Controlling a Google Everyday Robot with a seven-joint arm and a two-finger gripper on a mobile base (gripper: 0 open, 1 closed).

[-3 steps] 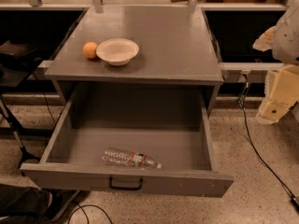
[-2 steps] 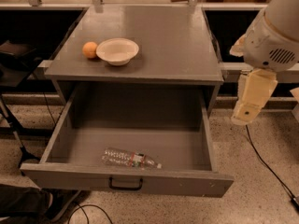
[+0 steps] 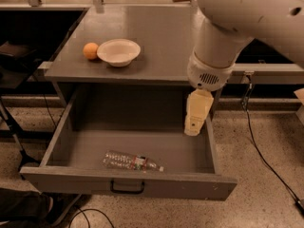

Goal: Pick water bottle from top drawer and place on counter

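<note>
The water bottle (image 3: 131, 161) lies on its side on the floor of the open top drawer (image 3: 199, 186), close behind the front panel, cap pointing right. My gripper (image 3: 192, 130) hangs down from the big white arm (image 3: 223, 37) over the drawer's right rear part, beside its right wall. It is above and to the right of the bottle, well apart from it, and holds nothing. The counter (image 3: 166, 37) is the grey top of the cabinet, partly hidden by the arm on its right side.
A white bowl (image 3: 118, 51) and an orange (image 3: 90, 50) sit on the counter's left part. The drawer's black bar handle (image 3: 127, 188) is at the front centre. Black cables (image 3: 266, 156) run over the speckled floor at right; dark gear stands at left.
The arm has swung in from the right edge of view to the left, and the gripper now hangs over the drawer's right side. The bottle, bowl and orange have not moved.
</note>
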